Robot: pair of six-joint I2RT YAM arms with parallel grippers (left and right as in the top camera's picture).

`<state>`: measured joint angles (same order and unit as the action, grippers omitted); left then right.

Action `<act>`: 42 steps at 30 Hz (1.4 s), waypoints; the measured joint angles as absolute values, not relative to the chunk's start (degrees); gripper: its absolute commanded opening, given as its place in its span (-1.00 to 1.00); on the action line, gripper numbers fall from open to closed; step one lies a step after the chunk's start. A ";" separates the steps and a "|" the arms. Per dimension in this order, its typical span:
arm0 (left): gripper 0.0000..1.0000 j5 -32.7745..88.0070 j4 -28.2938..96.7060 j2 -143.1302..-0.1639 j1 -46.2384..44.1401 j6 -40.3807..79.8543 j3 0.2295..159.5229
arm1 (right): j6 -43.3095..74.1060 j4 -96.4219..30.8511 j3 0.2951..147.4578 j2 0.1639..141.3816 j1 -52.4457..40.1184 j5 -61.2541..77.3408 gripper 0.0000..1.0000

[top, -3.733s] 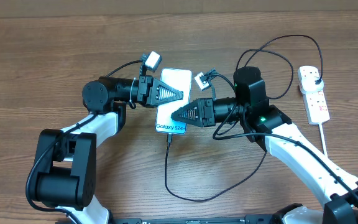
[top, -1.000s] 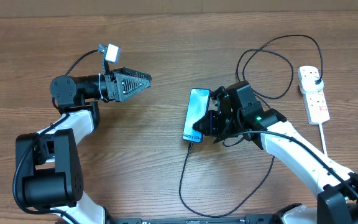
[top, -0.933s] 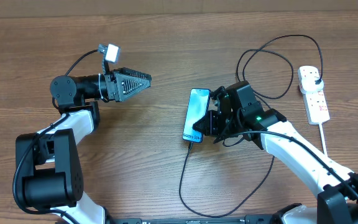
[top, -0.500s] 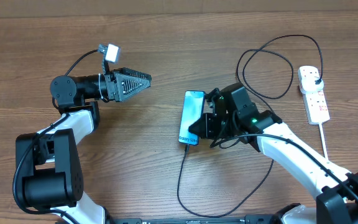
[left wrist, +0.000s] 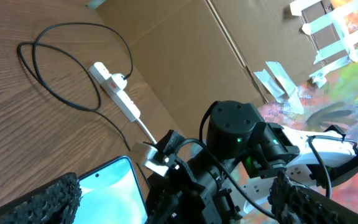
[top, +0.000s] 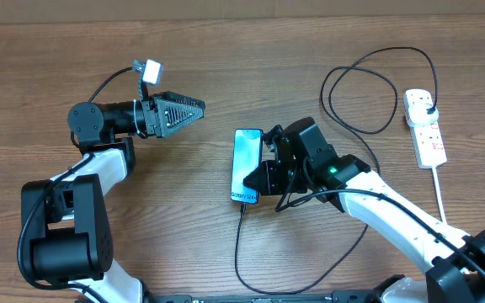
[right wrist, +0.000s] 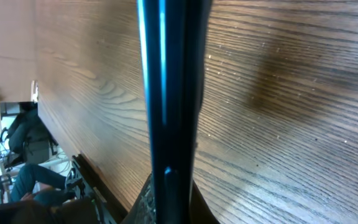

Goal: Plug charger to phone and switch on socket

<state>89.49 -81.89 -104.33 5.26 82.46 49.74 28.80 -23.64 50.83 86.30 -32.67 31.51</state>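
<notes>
Brown wood-grain tabletop [top: 226,50] carries everything, with flat cardboard sheets [left wrist: 185,56] closing off the background in the left wrist view. Near the middle, the slim rectangular phone [top: 245,164], with its light blue-teal screen and "Galaxy S24" lettering, is pinched along its right long edge by the black right tool [top: 262,174], whose jaws are closed tight on the thin body. The right wrist view shows the phone [right wrist: 166,93] edge-on above the wood, so it seems tipped up on one side rather than lying flat, probably so it can be repositioned with the lead attached. The long thin black charger cable [top: 237,244] meets the phone's bottom edge, loops toward the near side of the tabletop, passes under the right arm and ends at its white plug [top: 429,108], seated in the white elongated power-strip socket [top: 426,135] well apart at the right. The tip looks inserted, though its seating is too small to confirm. The black left tool [top: 194,109] hovers well apart at the left, empty, its ribbed fingers [left wrist: 42,199] spread wide, likely parked clear of the work. Whether the red-marked switches are on cannot be read. In my judgement the switch is what is left to do, and the right tool must first let the phone go.
</notes>
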 measured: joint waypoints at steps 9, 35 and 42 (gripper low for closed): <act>1.00 89.49 -81.89 -104.33 5.26 82.46 49.74 | 30.13 -22.17 50.83 89.54 -33.39 30.52 -0.92; 0.99 89.49 -81.89 -104.33 5.26 82.46 49.74 | 30.48 -18.00 50.83 99.11 -33.41 29.71 -0.92; 0.99 89.49 -81.89 -104.33 5.26 82.46 49.74 | 30.46 -18.00 50.83 99.11 -33.43 29.58 -0.93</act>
